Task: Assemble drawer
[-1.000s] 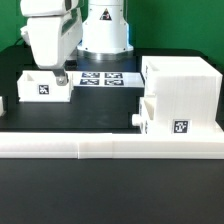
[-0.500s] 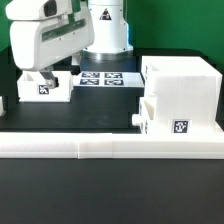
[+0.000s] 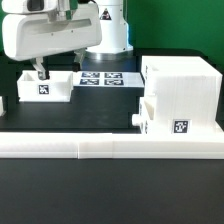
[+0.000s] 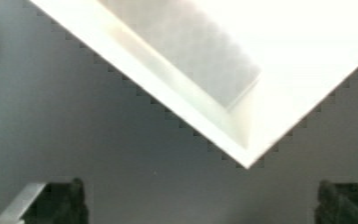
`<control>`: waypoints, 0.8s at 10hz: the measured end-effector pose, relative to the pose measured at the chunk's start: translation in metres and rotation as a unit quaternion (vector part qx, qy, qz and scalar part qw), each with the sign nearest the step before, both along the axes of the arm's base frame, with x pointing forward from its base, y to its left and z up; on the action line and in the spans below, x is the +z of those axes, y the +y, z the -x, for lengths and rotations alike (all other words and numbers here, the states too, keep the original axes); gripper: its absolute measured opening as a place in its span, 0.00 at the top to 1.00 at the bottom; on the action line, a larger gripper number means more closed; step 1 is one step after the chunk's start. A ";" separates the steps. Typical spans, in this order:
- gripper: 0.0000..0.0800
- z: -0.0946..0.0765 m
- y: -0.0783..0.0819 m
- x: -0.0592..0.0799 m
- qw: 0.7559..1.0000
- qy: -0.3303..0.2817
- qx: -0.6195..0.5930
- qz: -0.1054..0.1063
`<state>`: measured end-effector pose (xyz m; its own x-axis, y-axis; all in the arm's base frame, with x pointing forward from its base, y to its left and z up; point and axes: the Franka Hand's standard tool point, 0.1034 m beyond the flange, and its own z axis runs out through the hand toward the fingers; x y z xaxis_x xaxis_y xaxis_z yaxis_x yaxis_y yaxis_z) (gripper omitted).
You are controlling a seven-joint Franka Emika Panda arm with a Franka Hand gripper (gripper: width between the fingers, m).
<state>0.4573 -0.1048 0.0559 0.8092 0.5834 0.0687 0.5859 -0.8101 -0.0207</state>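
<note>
The drawer's large white housing (image 3: 182, 82) stands at the exterior view's right. One knobbed tray (image 3: 163, 117) sits against its front with the knob pointing to the exterior view's left. The other tray (image 3: 45, 87) stands apart at the left, its tag facing the camera. My gripper (image 3: 45, 70) hangs just above the far rim of that left tray. In the wrist view my gripper (image 4: 202, 203) is open, its dark fingers (image 4: 59, 201) far apart, with nothing between them. A white tray corner (image 4: 202, 75) lies below.
The marker board (image 3: 100, 77) lies flat between the left tray and the housing, in front of the robot base (image 3: 105, 35). A long low white border wall (image 3: 110, 146) runs along the front of the black table.
My gripper has moved to the exterior view's left and turned about its axis, from beside the left tray's right end to above its far rim. The parts have not moved.
</note>
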 end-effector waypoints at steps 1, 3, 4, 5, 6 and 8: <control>0.19 0.000 0.001 0.000 1.000 0.002 -0.025 -0.001; 0.19 0.000 0.001 0.000 0.996 0.005 -0.087 -0.006; 0.19 0.001 0.001 0.000 0.992 -0.001 -0.127 -0.006; 0.19 0.014 0.003 -0.002 0.986 -0.009 -0.167 -0.003; 0.19 0.026 0.000 -0.002 0.981 -0.010 -0.196 -0.002; 0.19 0.037 -0.001 -0.004 0.979 -0.017 -0.205 0.001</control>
<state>0.4199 -0.1053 0.0514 0.9726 0.2102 0.0988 0.2117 -0.9773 -0.0047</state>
